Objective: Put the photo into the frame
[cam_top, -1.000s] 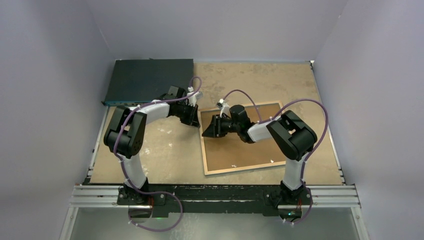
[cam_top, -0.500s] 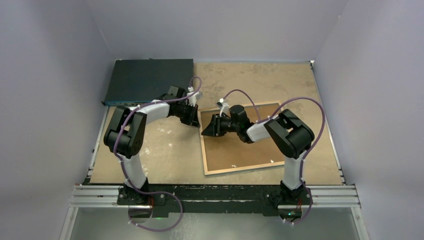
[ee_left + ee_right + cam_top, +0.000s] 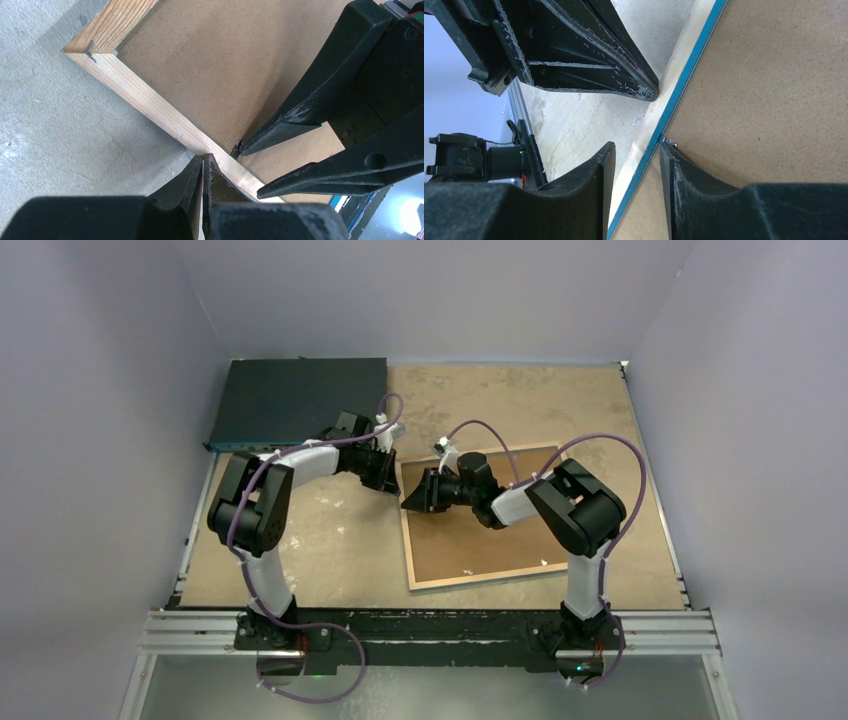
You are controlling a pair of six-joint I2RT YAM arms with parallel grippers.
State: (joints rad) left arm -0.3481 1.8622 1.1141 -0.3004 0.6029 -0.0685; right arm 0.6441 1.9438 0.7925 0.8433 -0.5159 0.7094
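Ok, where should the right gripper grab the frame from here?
Probably its left wooden rim, from above, one finger each side, where the right gripper straddles it. The frame lies flat with the backing board filling its middle, so only that thin rim can be pinched.

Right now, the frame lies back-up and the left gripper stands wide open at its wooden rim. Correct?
No: the left gripper is shut, tips together, at the wooden rim of the frame; the left wrist view shows it. The rest holds.

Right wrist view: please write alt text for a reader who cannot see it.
Open fingers of the right gripper straddle the wood rim of the frame; a brown backing board fills it. The shut left gripper touches the rim from outside.
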